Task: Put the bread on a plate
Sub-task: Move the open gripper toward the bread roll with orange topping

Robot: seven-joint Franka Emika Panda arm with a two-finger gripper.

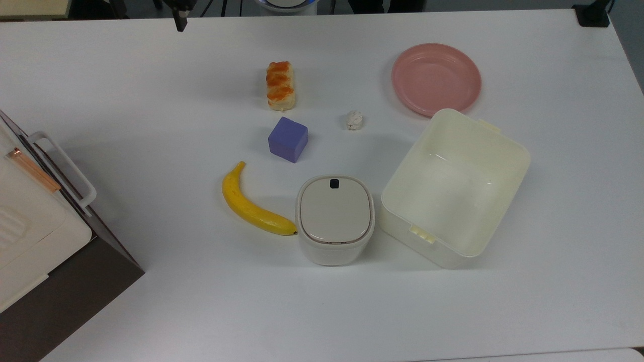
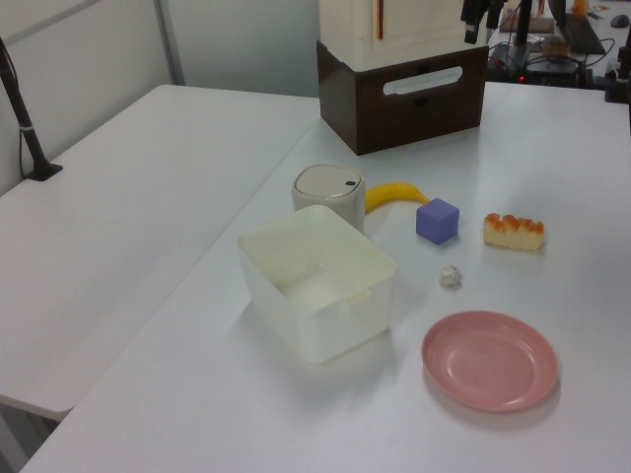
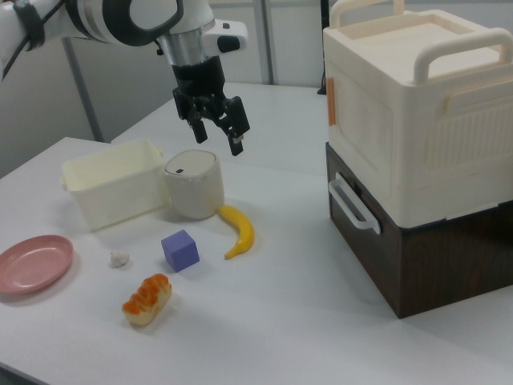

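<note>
White table [image 1: 151, 125], bread [image 1: 280, 85] lying apart from pink plate [image 1: 435, 78]; claw [image 3: 216, 128] raised, fingers apart

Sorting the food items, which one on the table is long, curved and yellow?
The banana, lying beside the lidded bin. The bread is straight with an orange top.

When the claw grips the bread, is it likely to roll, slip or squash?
The bread lies flat on its long side with a ridged toasted top, so it probably won't roll. Its pale sides look soft, so a hard pinch may dent it. It looks light for its size, and the matte crust seems unlikely to slip.
</note>
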